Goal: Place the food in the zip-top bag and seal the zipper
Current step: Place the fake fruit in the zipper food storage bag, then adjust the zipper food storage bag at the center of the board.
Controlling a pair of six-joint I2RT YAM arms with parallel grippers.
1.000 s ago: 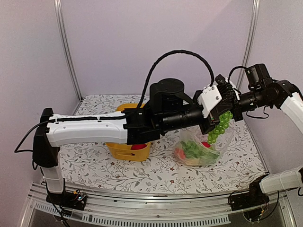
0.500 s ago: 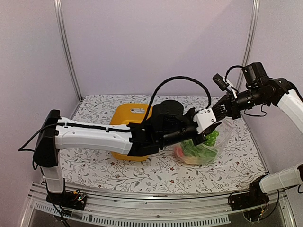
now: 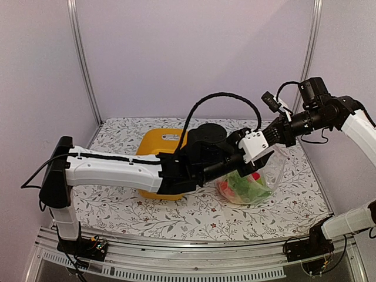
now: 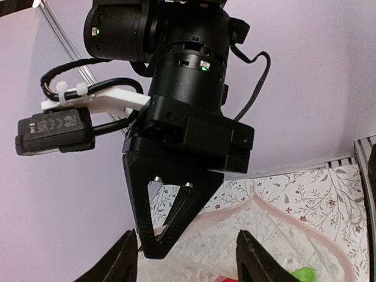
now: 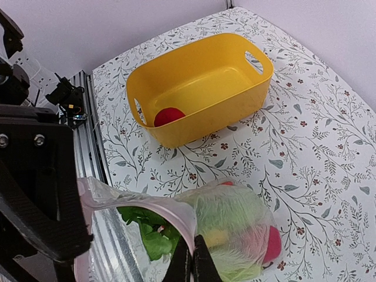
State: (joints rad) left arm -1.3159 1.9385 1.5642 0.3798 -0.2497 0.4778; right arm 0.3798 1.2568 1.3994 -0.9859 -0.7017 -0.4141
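The clear zip-top bag (image 3: 249,187) stands on the floral table with its mouth held up. Green, yellow and red food (image 5: 235,226) lies inside it. My right gripper (image 5: 191,264) is shut on the pale pink zipper (image 5: 158,205) at the rim and lifts it. My left gripper (image 3: 262,160) hovers at the bag's mouth, jaws open, nothing between them. In the left wrist view its fingers (image 4: 252,264) frame the pink zipper (image 4: 223,214), and the right gripper (image 4: 158,238) pinches that strip. One red piece of food (image 5: 169,116) sits in the yellow tub (image 5: 200,88).
The yellow tub (image 3: 158,141) stands left of the bag, partly hidden by my left arm (image 3: 117,167), which stretches across the table's middle. A metal rail (image 3: 176,261) runs along the near edge. Purple walls close in the back and sides.
My left gripper came down from above the bag with a bunch of green grapes and opened at the mouth. The grapes are out of its jaws. The right gripper kept its pinch.
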